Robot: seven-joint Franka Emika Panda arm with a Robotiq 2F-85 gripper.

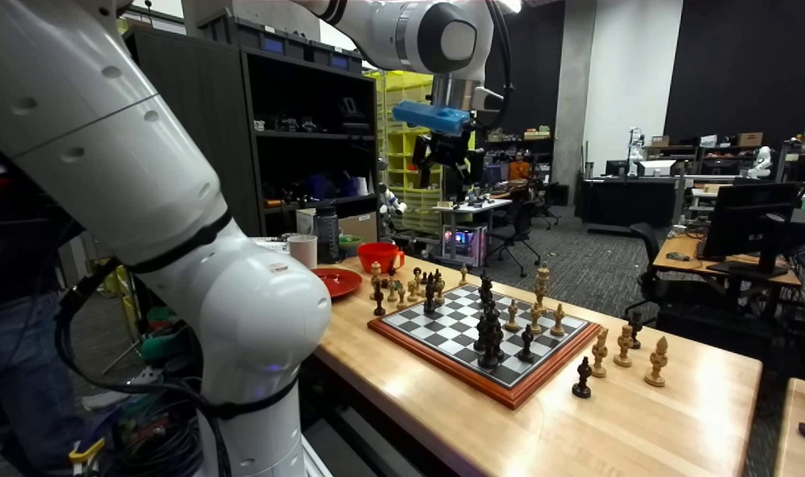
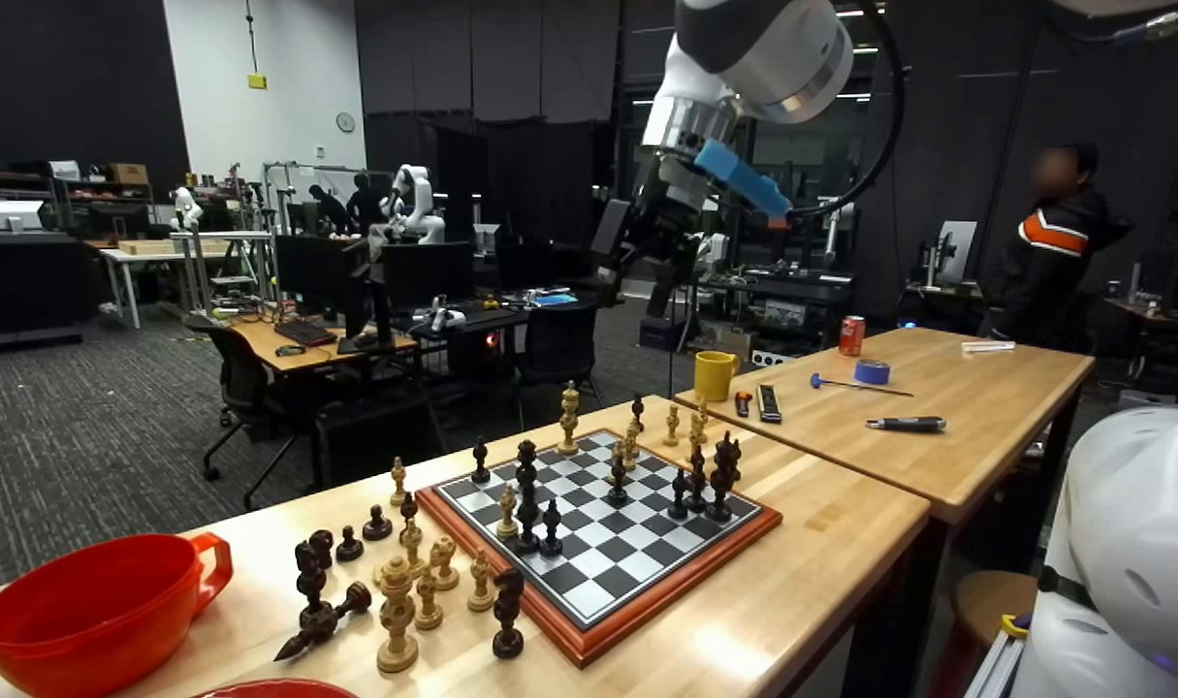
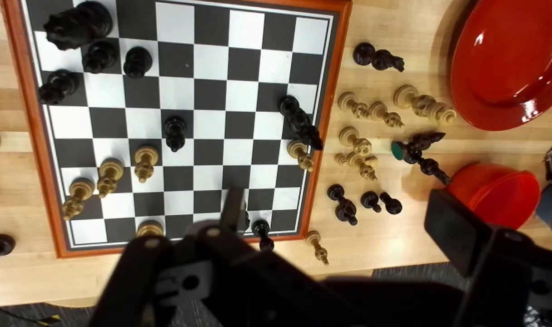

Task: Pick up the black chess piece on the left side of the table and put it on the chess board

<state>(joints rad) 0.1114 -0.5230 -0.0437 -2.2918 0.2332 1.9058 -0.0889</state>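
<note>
We are finding smooth, softly shining wood on the table [image 1: 641, 430], polished-looking wood edging the chess board [image 3: 42, 150], and glossy, plastic-looking surfaces on the plate [image 3: 507, 63] and red bowl [image 2: 84, 620]; the black chess pieces [image 3: 137, 62] are gleaming like varnished wood.

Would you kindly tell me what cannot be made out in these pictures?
Wrist view: the top of a tan piece on the chess board, hidden by the gripper.
Wrist view: the top of the black piece at far left, cut off by the picture's edge.
Exterior view: part of the red plate, hidden by the robot arm.
Exterior view: a person's face, blurred.
</note>
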